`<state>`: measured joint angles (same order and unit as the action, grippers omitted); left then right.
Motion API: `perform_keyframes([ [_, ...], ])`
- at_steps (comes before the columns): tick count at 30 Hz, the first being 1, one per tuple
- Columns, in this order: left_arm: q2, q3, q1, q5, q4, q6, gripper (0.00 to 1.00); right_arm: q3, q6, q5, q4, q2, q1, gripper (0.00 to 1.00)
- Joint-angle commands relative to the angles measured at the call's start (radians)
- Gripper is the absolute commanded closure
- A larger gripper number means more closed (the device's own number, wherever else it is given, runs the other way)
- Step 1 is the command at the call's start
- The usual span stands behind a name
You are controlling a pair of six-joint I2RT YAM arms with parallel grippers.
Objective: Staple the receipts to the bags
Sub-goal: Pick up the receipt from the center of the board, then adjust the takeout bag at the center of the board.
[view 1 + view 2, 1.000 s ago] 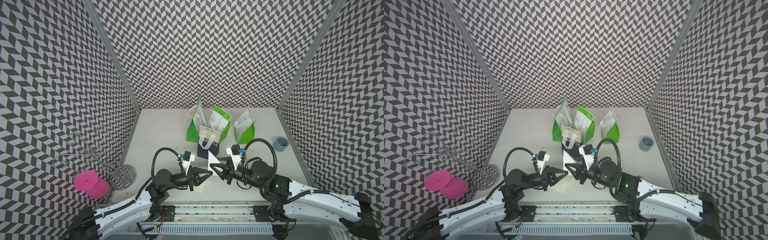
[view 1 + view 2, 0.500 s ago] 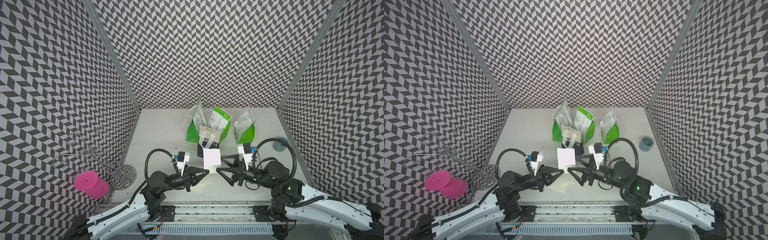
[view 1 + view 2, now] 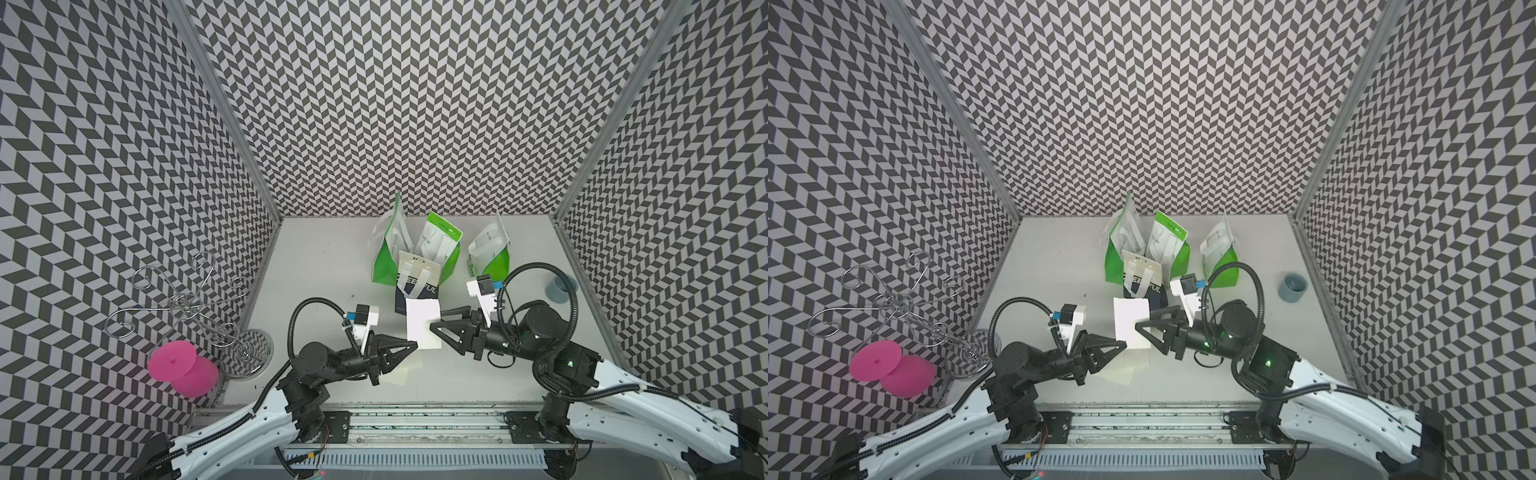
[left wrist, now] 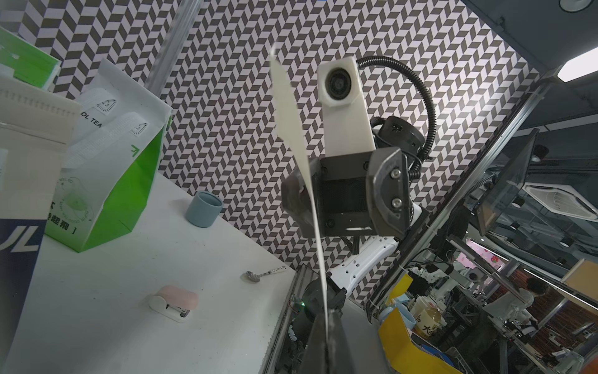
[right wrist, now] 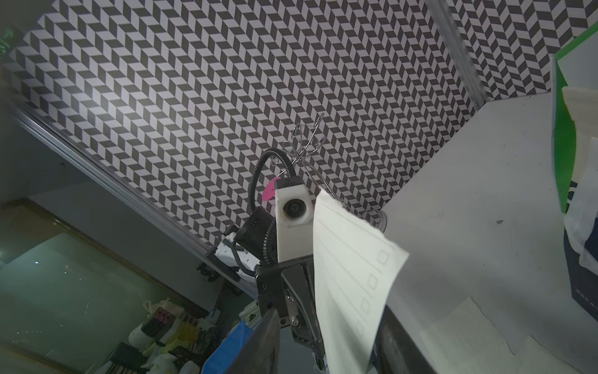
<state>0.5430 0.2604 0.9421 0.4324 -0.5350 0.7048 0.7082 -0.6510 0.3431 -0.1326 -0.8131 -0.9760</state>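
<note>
While its jaws are pinched flat together on the lower-left corner of a receipt, the left gripper holds that slip off the table at the lower centre of both top views. The right gripper faces it from the right with its jaws parted and the slip's right edge between them. In the left wrist view the paper is pinched between both fingers.

Just below the held slip, loose receipts lie flat on the table. Directly above it in the frame stands the navy bag, and the green bags stand in a row behind that. Every bag's top is folded shut with white handles against it, so I cannot tell what is inside. A grey-blue cup stands at the right edge of the table. A pink-and-white stapler lies on the table at the lower left of the left wrist view.
</note>
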Motion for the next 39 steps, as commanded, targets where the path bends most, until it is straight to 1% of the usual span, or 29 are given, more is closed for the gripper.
perform_keyframes([
  [1, -0.022, -0.003, 0.003, 0.012, 0.029, 0.003, 1.00, 0.043, 0.010, 0.068, -0.085, -0.011, 0.026, 0.57],
  [9, -0.018, -0.003, 0.002, -0.003, 0.036, 0.010, 1.00, 0.048, 0.015, 0.083, -0.106, -0.055, 0.034, 0.73],
  [10, -0.013, -0.001, 0.003, -0.003, 0.036, 0.011, 1.00, 0.048, 0.020, 0.078, -0.102, -0.057, 0.034, 0.77],
  [12, -0.007, 0.006, 0.002, -0.012, 0.042, 0.015, 1.00, 0.054, 0.034, 0.044, -0.073, -0.058, 0.035, 0.91],
  [13, -0.008, 0.015, 0.001, -0.040, 0.070, 0.018, 0.94, 0.064, 0.047, 0.015, -0.034, -0.053, 0.047, 1.00],
  [14, -0.014, 0.026, 0.000, -0.076, 0.109, 0.018, 0.70, 0.073, 0.072, -0.020, 0.007, -0.042, 0.067, 1.00],
  [15, -0.022, 0.031, -0.004, -0.107, 0.133, 0.017, 0.50, 0.078, 0.092, -0.059, 0.044, -0.028, 0.088, 1.00],
  [16, -0.036, 0.041, -0.013, -0.148, 0.168, 0.016, 0.37, 0.082, 0.119, -0.097, 0.083, -0.007, 0.118, 1.00],
  [17, -0.049, 0.056, -0.027, -0.176, 0.197, 0.014, 0.30, 0.084, 0.143, -0.130, 0.112, 0.009, 0.142, 1.00],
  [18, -0.060, 0.072, -0.048, -0.201, 0.220, 0.007, 0.25, 0.089, 0.163, -0.169, 0.153, 0.023, 0.164, 1.00],
  [20, -0.062, 0.127, -0.102, -0.254, 0.289, -0.010, 0.18, 0.086, 0.185, -0.174, 0.184, 0.045, 0.214, 1.00],
  [23, -0.003, 0.226, -0.210, -0.278, 0.353, -0.060, 0.15, 0.079, 0.207, -0.178, 0.213, 0.056, 0.263, 1.00],
  [25, 0.081, 0.295, -0.307, -0.205, 0.354, -0.083, 0.15, 0.066, 0.216, -0.162, 0.214, 0.061, 0.290, 1.00],
  [27, 0.172, 0.353, -0.392, -0.122, 0.339, -0.100, 0.14, 0.049, 0.218, -0.111, 0.197, 0.059, 0.311, 1.00],
  [29, 0.257, 0.405, -0.449, -0.073, 0.316, -0.119, 0.13, 0.030, 0.224, -0.044, 0.167, 0.047, 0.322, 1.00],
  [31, 0.349, 0.467, -0.501, 0.001, 0.279, -0.135, 0.13, 0.015, 0.227, 0.014, 0.133, 0.024, 0.323, 1.00],
  [33, 0.434, 0.541, -0.527, 0.067, 0.256, -0.148, 0.14, -0.006, 0.229, 0.072, 0.082, 0.001, 0.322, 1.00],
  [35, 0.517, 0.634, -0.527, 0.098, 0.283, -0.191, 0.14, -0.019, 0.231, 0.121, 0.039, -0.029, 0.321, 1.00],
  [39, 0.679, 0.830, -0.528, 0.114, 0.422, -0.289, 0.15, -0.026, 0.243, 0.104, 0.033, -0.067, 0.321, 1.00],
])
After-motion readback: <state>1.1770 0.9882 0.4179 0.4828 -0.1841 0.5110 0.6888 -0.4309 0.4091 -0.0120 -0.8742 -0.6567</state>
